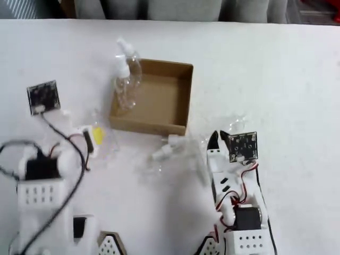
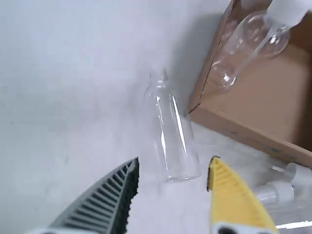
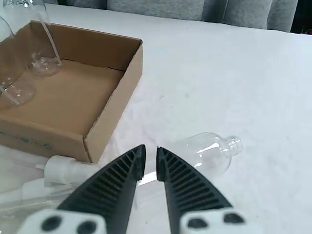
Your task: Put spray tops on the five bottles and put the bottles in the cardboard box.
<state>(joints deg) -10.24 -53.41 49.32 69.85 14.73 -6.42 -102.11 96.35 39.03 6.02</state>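
Nearest me in the left wrist view, my left claw (image 2: 174, 161) stands wide open with nothing in it, the grey finger at the lower left of the frame and the yellow finger at lower centre. A clear uncapped bottle (image 2: 170, 131) lies on the white table (image 2: 63, 87) just past the tips. Its base sits between them and its long axis runs up the frame to the bare neck, so it lies almost in line with the reach, not across it. I judge this arm the one placed to take it. Closing across the body near the base looks workable, though the round wall may roll

My right claw (image 3: 150, 147) is all but closed, with only a thin slit between the black fingers, and I can make out nothing gripped. A second uncapped bottle (image 3: 209, 151) lies just beyond it, right of centre, on its side with the neck pointing to the right of the frame, so it is crosswise to that claw and off its line. White spray tops (image 3: 66, 168) lie at lower left, close beside the cardboard box (image 3: 114, 102); whether they sit on bottles I cannot tell. Farthest off, at upper left, two capped bottles (image 3: 19, 90) lean inside the box
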